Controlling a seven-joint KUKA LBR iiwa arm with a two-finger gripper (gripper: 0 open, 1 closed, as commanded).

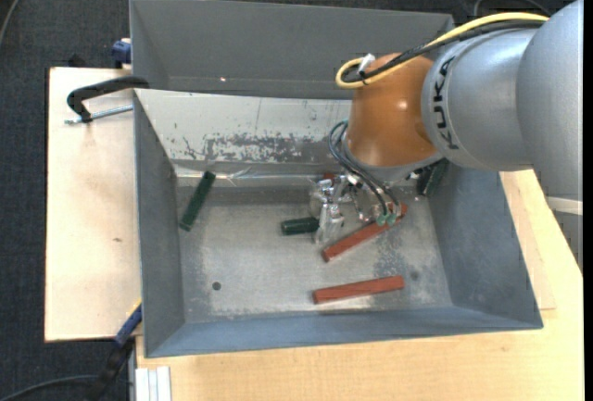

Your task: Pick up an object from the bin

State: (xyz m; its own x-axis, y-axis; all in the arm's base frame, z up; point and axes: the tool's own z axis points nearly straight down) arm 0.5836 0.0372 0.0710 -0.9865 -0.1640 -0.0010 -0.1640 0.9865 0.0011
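Red stick (356,241) is seen slanted right of centre in the bin (154,251), with the gripper (335,212) low at its left end; the gripper's opening cannot be told. Grasp stage is judged; closing and lifting are needed next.

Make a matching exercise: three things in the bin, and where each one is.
Things:
1. long dark green stick
2. short dark green piece
3. gripper

Places:
A. mid-floor, just left of the gripper
B. at the left end of the upper red stick
C. by the left wall of the bin

Pairs: 1-C, 2-A, 3-B.
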